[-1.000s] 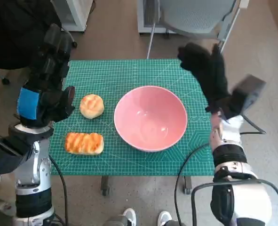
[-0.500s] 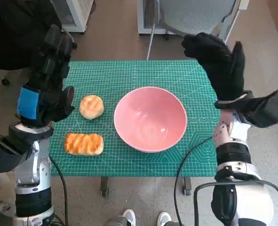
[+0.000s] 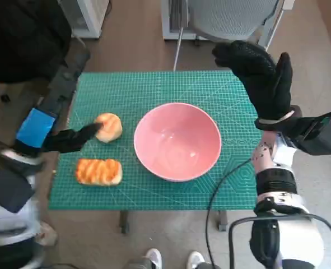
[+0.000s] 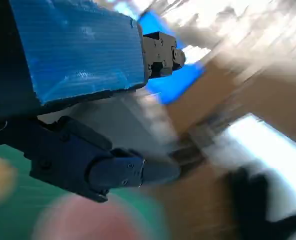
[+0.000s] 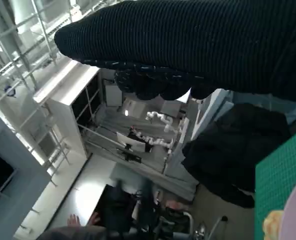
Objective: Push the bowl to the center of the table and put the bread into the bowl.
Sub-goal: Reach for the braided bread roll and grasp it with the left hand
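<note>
Reaching for the round bread roll (image 3: pixel 109 126) with my left hand (image 3: pixel 70 140), I should close squarely around it, not nudge it away — fingertips are still high above the table, holding nothing, and blur hides their spread. The pink bowl (image 3: pixel 177 140) sits mid-table; my gloved right hand (image 3: pixel 260 78) hovers raised, fingers loosely apart, empty.

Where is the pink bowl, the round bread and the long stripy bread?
pink bowl (image 3: pixel 177 140): head view, on its inner bottom.
round bread (image 3: pixel 110 126): head view, on its top.
long stripy bread (image 3: pixel 99 171): head view, on its striped top.
</note>
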{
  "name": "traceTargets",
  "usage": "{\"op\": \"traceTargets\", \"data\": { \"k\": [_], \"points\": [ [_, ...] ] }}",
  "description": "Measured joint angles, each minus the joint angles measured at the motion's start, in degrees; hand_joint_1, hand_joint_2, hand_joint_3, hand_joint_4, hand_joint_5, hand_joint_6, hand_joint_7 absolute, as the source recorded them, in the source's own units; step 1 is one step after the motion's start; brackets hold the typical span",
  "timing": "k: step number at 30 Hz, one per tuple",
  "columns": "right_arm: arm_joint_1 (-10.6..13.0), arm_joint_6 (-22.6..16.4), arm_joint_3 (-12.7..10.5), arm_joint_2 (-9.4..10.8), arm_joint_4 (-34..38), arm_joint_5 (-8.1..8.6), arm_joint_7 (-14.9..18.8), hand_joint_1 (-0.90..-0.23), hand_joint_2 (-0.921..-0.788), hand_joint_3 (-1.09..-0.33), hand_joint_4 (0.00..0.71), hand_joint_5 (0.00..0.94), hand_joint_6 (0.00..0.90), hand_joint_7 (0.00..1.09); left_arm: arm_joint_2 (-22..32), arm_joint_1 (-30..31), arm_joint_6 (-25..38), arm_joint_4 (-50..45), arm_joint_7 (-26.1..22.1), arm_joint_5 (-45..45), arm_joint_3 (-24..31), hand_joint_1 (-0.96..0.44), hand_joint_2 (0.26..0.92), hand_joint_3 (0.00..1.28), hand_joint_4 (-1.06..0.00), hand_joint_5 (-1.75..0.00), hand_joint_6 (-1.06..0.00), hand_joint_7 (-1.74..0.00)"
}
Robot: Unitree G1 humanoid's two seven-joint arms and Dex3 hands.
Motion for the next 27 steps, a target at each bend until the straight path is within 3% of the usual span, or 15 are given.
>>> {"op": "traceTargets", "data": {
  "k": [4,12,19,27],
  "points": [
    [0.0,-0.18,-0.04,0.04,-0.16,0.55,0.62,-0.724,-0.921,-0.796,0.183,0.0,0.27,0.0,4.3,2.97,10.19,-7.12,-3.27,6.23,-1.12,-0.07,0.666,0.0,-0.08,-0.01,-0.23,-0.06],
    [0.02,-0.5,-0.2,0.04,-0.19,1.92,2.57,-0.739,-0.921,-0.794,0.195,0.005,0.272,0.0,9.3,8.03,28.09,-22.31,-8.85,17.8,-7.94,-0.03,0.673,0.0,-0.13,-0.01,-0.3,-0.04],
    [0.02,-0.31,0.07,0.13,-0.03,1.9,2.84,-0.761,-0.921,-0.784,0.2,0.006,0.273,0.0,9.53,7.81,34.94,-25.66,-10.52,21.63,-14.13,-0.04,0.677,0.0,-0.14,-0.01,-0.32,-0.03],
    [0.03,0.09,0.18,0.03,0.08,1.89,2.88,-0.758,-0.921,-0.78,0.198,0.003,0.268,0.0,10.41,6.59,37.52,-25.35,-11.82,23.95,-18.97,-0.06,0.68,0.0,-0.14,0.0,-0.33,-0.02]
  ]
}}
